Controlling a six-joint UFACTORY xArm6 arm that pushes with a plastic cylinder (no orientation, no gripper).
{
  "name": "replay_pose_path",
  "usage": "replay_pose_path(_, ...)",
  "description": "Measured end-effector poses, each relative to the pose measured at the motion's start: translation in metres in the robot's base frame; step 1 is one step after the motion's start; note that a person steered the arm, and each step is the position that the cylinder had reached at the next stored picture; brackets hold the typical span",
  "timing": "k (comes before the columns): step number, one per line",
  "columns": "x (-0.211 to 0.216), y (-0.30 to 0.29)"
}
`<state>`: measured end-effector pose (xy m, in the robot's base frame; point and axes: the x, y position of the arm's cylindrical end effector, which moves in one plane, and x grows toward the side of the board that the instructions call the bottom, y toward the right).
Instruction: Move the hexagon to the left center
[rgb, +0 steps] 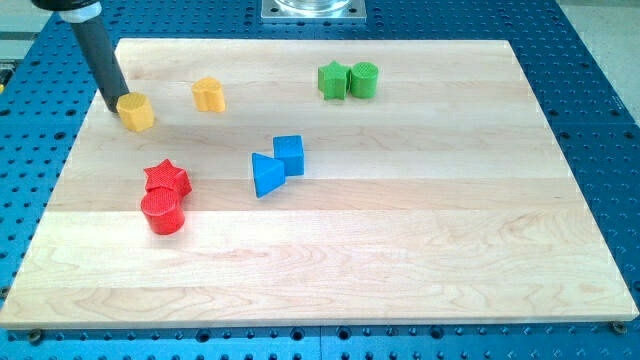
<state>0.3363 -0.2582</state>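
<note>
Your claw, a bare rod tip (116, 104), grips nothing; it touches the yellow hexagon (136, 112) off-centre. Risk: hexagon slips sideways toward the counter (400, 250) edge.

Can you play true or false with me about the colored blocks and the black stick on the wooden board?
1. My tip touches the yellow hexagon on its left side in the view. True.
2. The two green blocks sit at the view's bottom. False: the green star and green cylinder sit near the view's top.
3. The red star is right next to the red cylinder. True.
4. The blue cube is far from the blue triangle. False: they sit together.
5. There is only one yellow block. False: a second yellow block lies to the right.
</note>
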Motion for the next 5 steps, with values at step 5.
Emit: replay_pose_path(5, 0.016, 0.028)
